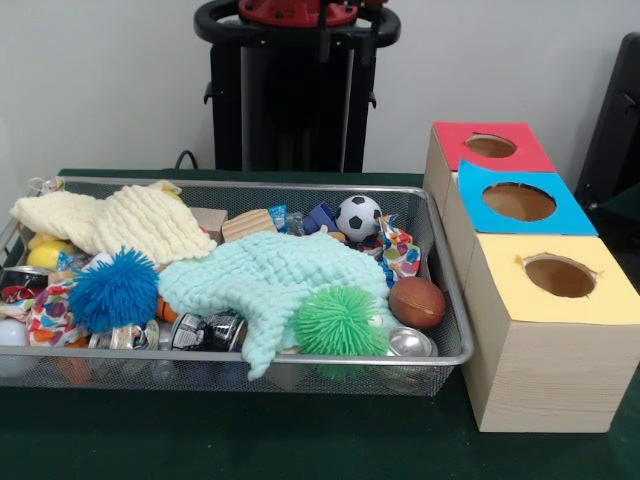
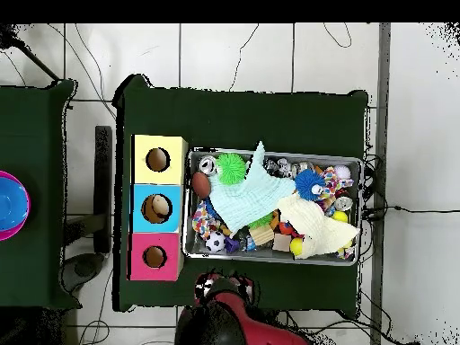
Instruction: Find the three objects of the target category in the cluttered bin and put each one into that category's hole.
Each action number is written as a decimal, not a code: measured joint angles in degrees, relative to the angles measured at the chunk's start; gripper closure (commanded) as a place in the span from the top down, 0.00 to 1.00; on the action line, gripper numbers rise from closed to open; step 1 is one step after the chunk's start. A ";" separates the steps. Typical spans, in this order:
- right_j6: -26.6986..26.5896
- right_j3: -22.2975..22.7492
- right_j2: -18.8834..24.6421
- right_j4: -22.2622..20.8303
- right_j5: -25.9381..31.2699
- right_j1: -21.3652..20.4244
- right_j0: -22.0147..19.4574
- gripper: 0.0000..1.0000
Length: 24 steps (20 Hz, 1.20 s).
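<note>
A wire mesh bin (image 1: 300,357) (image 2: 274,152) is packed with clutter. A mint cloth (image 1: 270,280) (image 2: 256,193) and a cream cloth (image 1: 120,225) (image 2: 316,229) cover much of it. On top lie a blue spiky ball (image 1: 113,290) (image 2: 312,184), a green spiky ball (image 1: 340,322) (image 2: 234,166), a small soccer ball (image 1: 358,217) (image 2: 214,241) and a brown ball (image 1: 417,302) (image 2: 200,183). Wooden blocks (image 1: 248,224), metal cans (image 1: 205,332) and a yellow ball (image 1: 48,255) peek out. The arm's end (image 2: 214,287) is drawn back at the base, away from the bin.
Three wooden boxes stand beside the bin, each with a round hole: red top (image 1: 490,146) (image 2: 154,257), blue top (image 1: 519,201) (image 2: 157,208), yellow top (image 1: 559,276) (image 2: 158,159). A second table at the overhead view's left holds a pink and blue bowl (image 2: 9,205).
</note>
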 measured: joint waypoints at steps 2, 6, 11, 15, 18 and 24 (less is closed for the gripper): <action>0.00 0.00 0.02 -0.22 -0.02 0.83 -0.90 1.00; 0.00 -0.01 0.04 -1.75 -1.78 4.13 -1.15 1.00; 0.00 -0.05 0.07 -5.28 -9.08 10.18 -1.50 1.00; 0.00 -0.09 0.08 -7.73 -15.15 14.74 -2.40 1.00; 0.00 -0.26 0.09 -8.98 -17.52 17.28 -3.48 1.00; 0.00 -1.41 0.53 -9.77 -17.48 19.49 -5.87 1.00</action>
